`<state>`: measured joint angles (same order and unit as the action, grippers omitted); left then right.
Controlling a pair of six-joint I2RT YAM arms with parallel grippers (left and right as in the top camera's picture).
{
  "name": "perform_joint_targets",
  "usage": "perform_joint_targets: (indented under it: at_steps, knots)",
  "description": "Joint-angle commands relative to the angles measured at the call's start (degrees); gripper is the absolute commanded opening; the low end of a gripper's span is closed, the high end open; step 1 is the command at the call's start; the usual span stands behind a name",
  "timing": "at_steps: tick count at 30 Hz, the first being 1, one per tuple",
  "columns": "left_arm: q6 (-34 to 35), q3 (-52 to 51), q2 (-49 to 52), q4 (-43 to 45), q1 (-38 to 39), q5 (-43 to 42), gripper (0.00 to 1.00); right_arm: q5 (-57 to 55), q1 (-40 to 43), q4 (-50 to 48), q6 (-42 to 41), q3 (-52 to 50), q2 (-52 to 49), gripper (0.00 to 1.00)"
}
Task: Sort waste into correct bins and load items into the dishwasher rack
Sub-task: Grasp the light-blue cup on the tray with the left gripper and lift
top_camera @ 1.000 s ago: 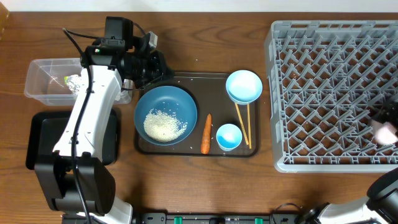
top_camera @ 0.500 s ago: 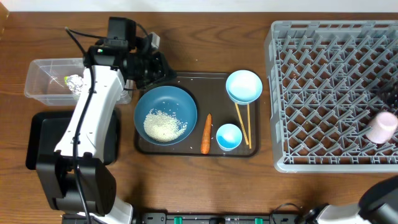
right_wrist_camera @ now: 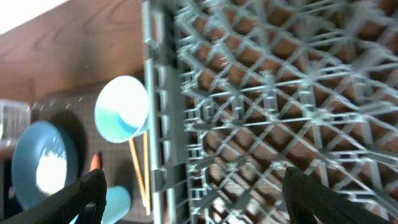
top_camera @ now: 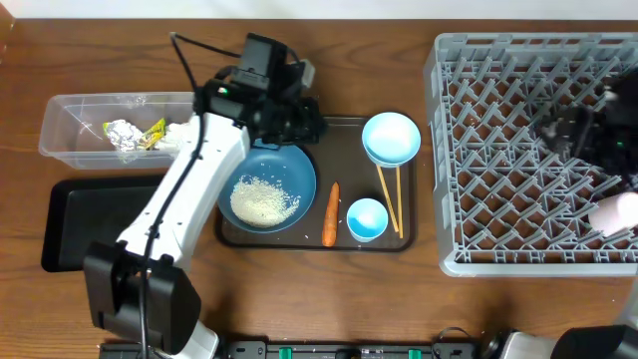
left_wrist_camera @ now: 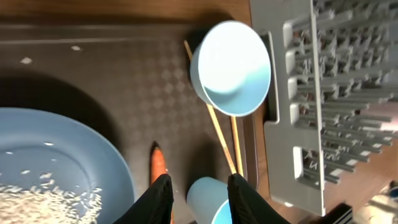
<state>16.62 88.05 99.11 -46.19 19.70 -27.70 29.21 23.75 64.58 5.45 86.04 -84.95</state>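
The crumpled foil ball and yellow-green wrapper lie in the clear tub, where dry waste is collected. The rice is kept in the dark-blue bowl on the serving tray, the carrot just beside it. The pink cup is lodged in the rack. The left gripper is poised over the tray, fingers parted and empty, seemingly for another pick. The right gripper is spread wide over the rack, nothing held.

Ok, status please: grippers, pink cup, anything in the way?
Left gripper open, empty, over serving tray. Right gripper open, empty, over rack. Pink cup in rack. No obstruction seen.
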Motion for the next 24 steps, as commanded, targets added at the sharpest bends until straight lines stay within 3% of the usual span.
perform_joint_targets:
  at_steps: [1,10,18,24]
  knots:
    - [-0.50,0.24,1.79,-2.08,2.54,2.49,0.31,-2.95,-3.78,0.00,1.51,-0.48,-0.20,0.84]
    - [-0.52,-1.46,1.86,-15.32,9.46,3.82,0.38,-7.19,-7.50,1.01,1.46,-0.50,-0.20,0.84]
    - [-0.52,-6.14,3.56,-14.56,15.85,10.69,0.41,-7.19,-7.50,1.18,1.46,-0.50,-0.20,0.85]
    - [-0.48,-9.14,6.10,-8.87,17.40,12.33,0.42,-7.19,-7.50,1.18,1.46,-0.50,-0.20,0.85]
